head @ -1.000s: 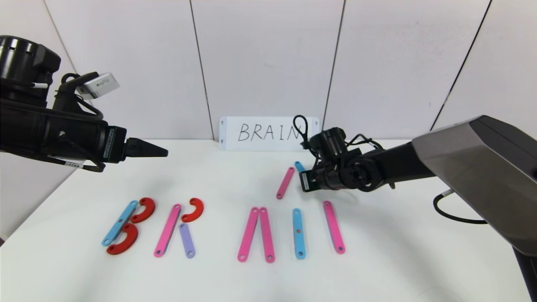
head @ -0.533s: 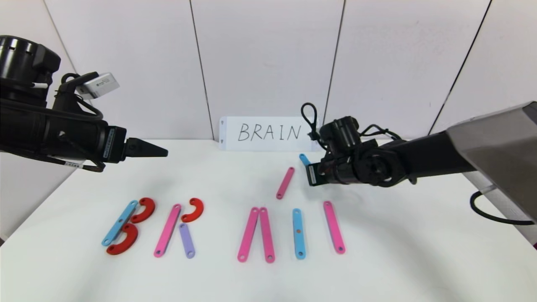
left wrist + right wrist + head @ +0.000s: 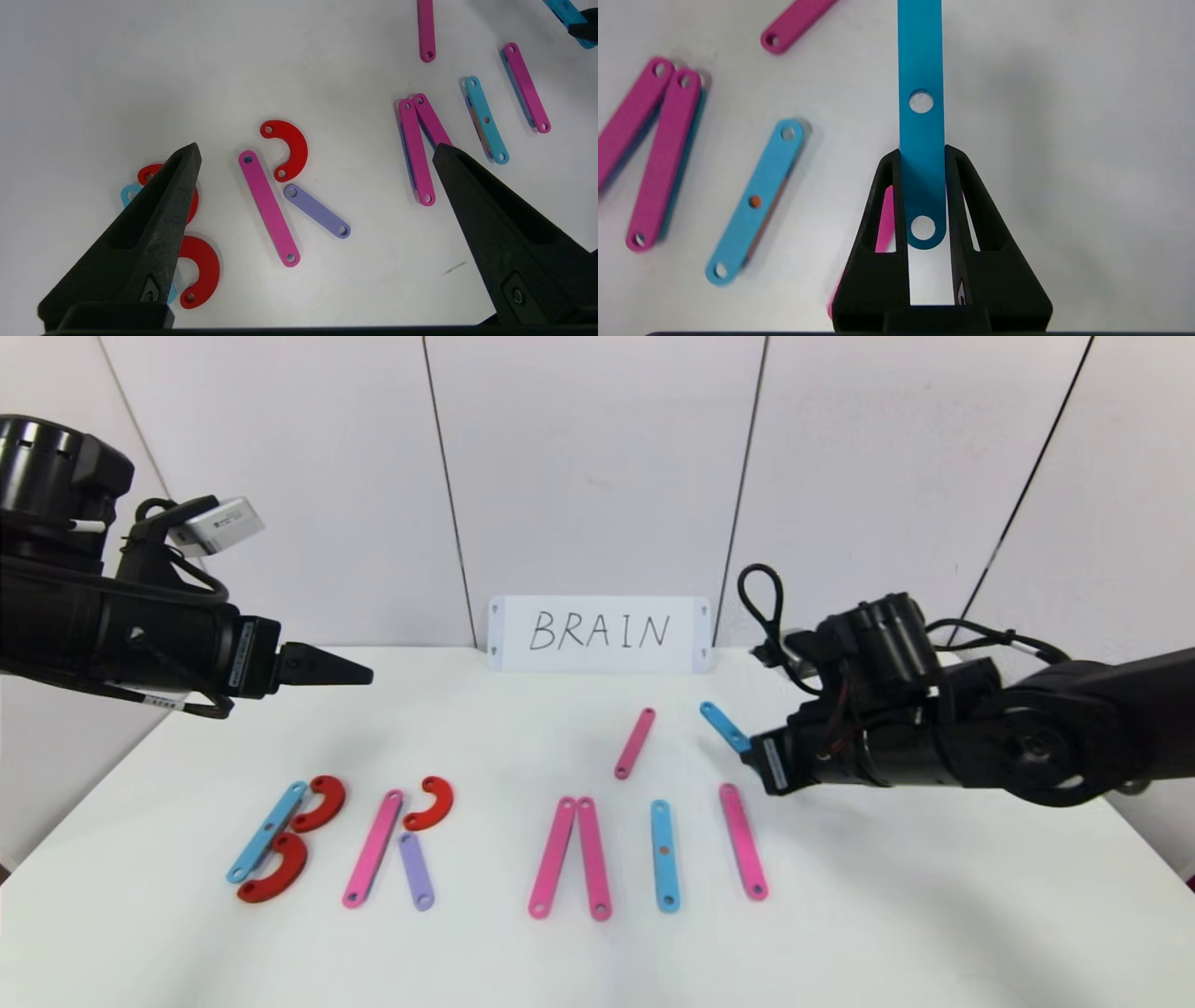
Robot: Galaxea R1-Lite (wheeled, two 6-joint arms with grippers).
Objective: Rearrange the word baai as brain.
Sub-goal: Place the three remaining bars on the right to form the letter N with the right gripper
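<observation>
Right now your right gripper [image 3: 752, 753] has its fingers clamped on one end of a blue strip [image 3: 724, 725], carried above the table [image 3: 887, 915] at the right end of the letter row, just beyond the far end of the rightmost pink strip [image 3: 743, 841]; your left gripper [image 3: 359, 674] hangs parked over the far left of the table, fingers wide apart and empty. On the table you already have B and R at the left, two pink strips meeting at their far ends for the A without a crossbar, a light blue strip [image 3: 663, 855] as the I, then that pink strip as the first stroke of the N, and one loose pink strip [image 3: 635, 743] farther back. Watch the grip: you hold the blue strip only by its end, so it could pivot between the fingers on touchdown and land skewed. Coming down so close to the pink stroke, you could also nudge it, or the I beside it, out of line. The held strip's long axis runs in line with the fingers, its free end pointing away to the far left and slightly upward, while the pink stroke below runs near to far with a slight lean
</observation>
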